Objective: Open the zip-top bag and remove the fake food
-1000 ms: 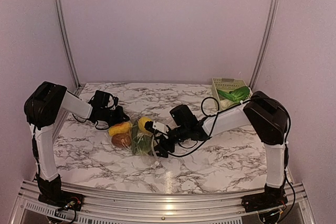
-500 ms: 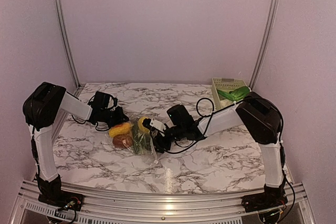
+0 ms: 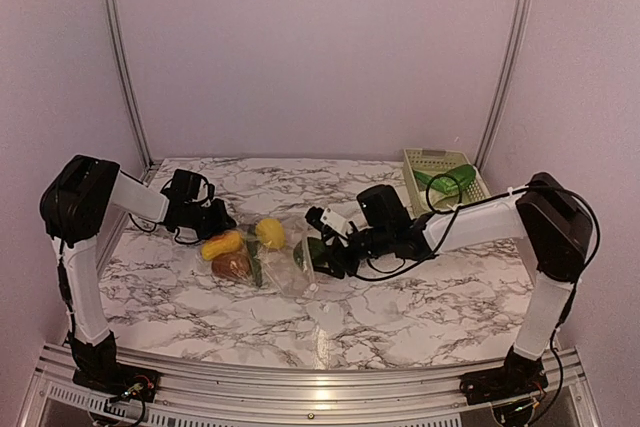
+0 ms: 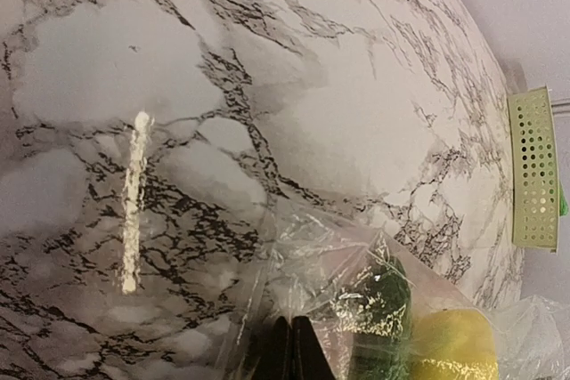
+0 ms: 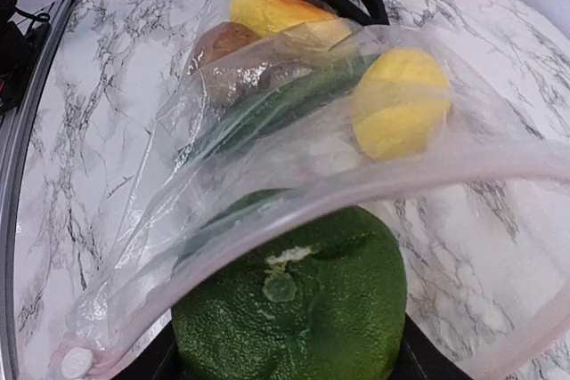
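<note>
Right wrist view: green ball [image 5: 294, 309] cut off at the bottom edge, hiding most of the right gripper [image 5: 289, 353] clasping it. Left wrist view: left gripper [image 4: 289, 349] pinching the bag [image 4: 303, 246], lemon [image 4: 454, 344] and basket [image 4: 534, 166], all cropped by edges

The white marble-patterned desk with dark grey veins [image 3: 430, 297] runs under my left pincer [image 3: 221, 228] and my right pincer [image 3: 322, 250]. It is glossy: a soft patch of reflected light [image 3: 322, 335] sits on the near side of my right pincer, and a narrow bright streak of glare [image 4: 134, 211] lies ahead of my left one. Beyond both pincers stands a plain pale lilac back wall [image 3: 320, 47]. A matching left side wall [image 3: 50, 57] and right side wall [image 3: 600, 67] close in outside each pincer. A slim upright aluminium rail [image 3: 122, 57] marks the far corner on my left pincer's side, and a second upright rail [image 3: 507, 57] marks the one on my right's. Behind the pincers, a ribbed aluminium frame [image 3: 300, 392] borders the desk's near edge.
</note>
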Robot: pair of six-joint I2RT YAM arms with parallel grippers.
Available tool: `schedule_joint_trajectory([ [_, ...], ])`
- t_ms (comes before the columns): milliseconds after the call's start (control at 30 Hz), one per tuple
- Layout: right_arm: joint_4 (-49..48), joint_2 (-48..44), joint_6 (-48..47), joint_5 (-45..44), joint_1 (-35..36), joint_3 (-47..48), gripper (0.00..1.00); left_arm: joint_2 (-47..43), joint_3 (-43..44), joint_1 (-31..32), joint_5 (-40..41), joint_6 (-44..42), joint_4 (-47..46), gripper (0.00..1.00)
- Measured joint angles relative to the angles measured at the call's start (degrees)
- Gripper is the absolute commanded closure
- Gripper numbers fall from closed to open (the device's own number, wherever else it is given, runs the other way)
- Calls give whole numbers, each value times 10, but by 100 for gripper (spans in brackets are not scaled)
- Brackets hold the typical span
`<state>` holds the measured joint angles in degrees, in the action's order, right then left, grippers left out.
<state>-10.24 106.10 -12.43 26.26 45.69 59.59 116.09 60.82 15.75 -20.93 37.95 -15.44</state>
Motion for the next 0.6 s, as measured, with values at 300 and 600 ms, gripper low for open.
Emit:
schedule_joint_trajectory([
  [300, 85, -120, 36, -30, -70, -59, 53, 0, 13, -17, 5, -3, 24, 100],
  [600, 183, -151, 79, -99, -290, 55, 50, 0, 17, -17, 5, -3, 32, 100],
])
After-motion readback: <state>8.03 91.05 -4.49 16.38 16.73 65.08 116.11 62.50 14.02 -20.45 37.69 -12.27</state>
